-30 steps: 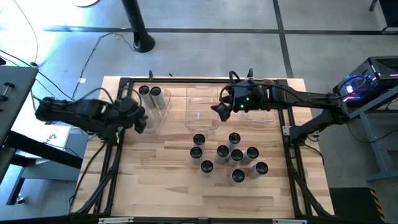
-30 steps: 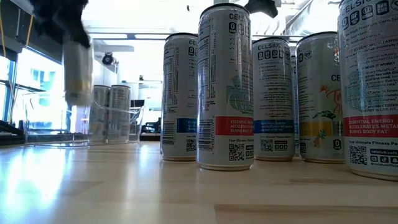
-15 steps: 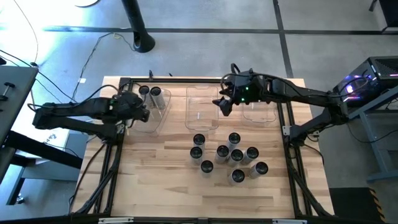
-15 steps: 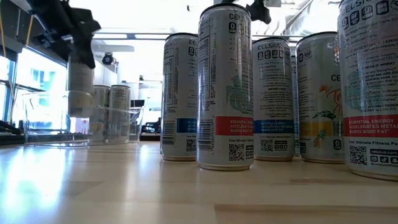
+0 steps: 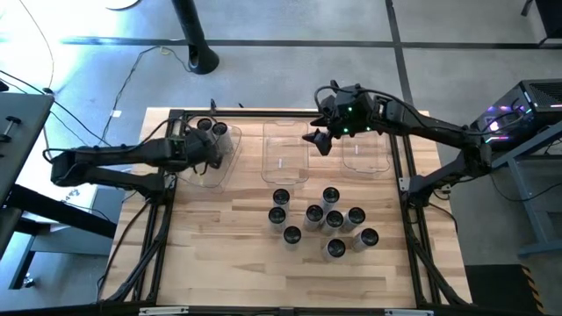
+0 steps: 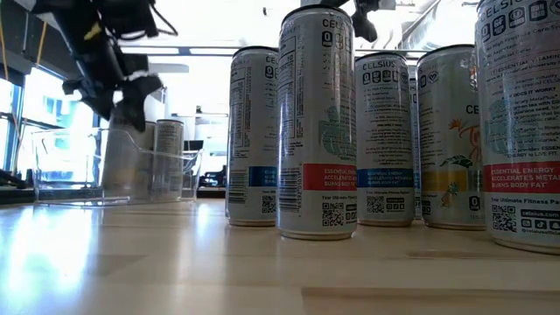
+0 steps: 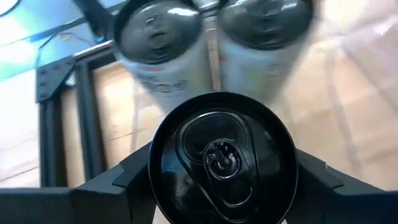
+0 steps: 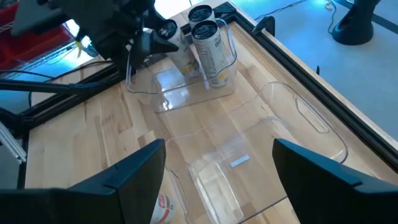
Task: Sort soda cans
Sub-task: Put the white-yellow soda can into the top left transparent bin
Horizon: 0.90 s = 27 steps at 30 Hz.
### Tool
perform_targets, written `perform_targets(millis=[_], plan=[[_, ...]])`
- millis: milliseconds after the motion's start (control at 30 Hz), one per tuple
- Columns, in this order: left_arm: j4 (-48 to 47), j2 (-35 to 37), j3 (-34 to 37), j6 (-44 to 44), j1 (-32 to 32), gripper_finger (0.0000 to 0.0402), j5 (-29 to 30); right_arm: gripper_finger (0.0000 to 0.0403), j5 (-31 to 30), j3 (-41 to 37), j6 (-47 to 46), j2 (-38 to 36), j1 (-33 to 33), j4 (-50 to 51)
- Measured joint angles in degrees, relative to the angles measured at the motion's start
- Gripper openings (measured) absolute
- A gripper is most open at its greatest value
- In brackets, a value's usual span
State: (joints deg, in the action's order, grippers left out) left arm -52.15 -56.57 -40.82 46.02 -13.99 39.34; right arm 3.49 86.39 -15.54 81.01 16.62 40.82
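Observation:
My left gripper [image 5: 209, 151] reaches into the clear left bin [image 5: 195, 175], shut on a soda can [image 7: 222, 158] with a dark top and silvery side. In the low view this can [image 6: 121, 166] stands down inside the bin. Beyond it, two more soda cans [image 5: 212, 129] stand upright in the bin's far end. Several soda cans [image 5: 320, 219] stand in a cluster on the wooden table. My right gripper [image 5: 320, 140] hangs open and empty above the far end of the middle bin [image 5: 285, 162]. My left gripper pinches the can between its two fingers [image 7: 134, 174], on opposite sides of its upper end just below the rim [image 7: 157, 163]. The fingers come slanting down from the table's left. The can stays upright, its lower part inside the bin; whether it rests on the floor I cannot tell.
A third clear bin [image 5: 364, 151] lies at the far right, under my right arm. A black frame [image 5: 399, 175] runs round the table's edges. Bare wood stretches along the near side and to the left of the cluster.
My left gripper has carried its can toward the far edge and the right and sunk with it; the can has gone from above the left bin's wall down into the bin beside the two others. My right gripper has drifted toward the far edge and rolled, staying open.

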Motion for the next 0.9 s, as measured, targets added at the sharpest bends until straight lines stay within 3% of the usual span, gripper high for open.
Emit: perform_targets(millis=[267,633,800,900], plan=[[1.78,1.45,1.2,-1.13,-2.59,0.0239,2.29,0.0291,-0.14,0.02,-2.26,0.0,-0.04,-0.87],[2.68,1.56,1.62,0.19,-5.24,0.0243,-1.0,0.0291,-0.24,0.02,-3.69,0.0,-0.04,-2.95],[2.9,1.63,1.61,0.24,-5.24,0.0342,-0.46,0.0291,-0.26,0.02,-3.97,0.0,-0.04,-2.95],[2.82,1.61,1.61,0.25,-5.24,0.0379,0.11,0.0291,-0.26,0.02,-4.09,0.0,-0.04,-2.96]])
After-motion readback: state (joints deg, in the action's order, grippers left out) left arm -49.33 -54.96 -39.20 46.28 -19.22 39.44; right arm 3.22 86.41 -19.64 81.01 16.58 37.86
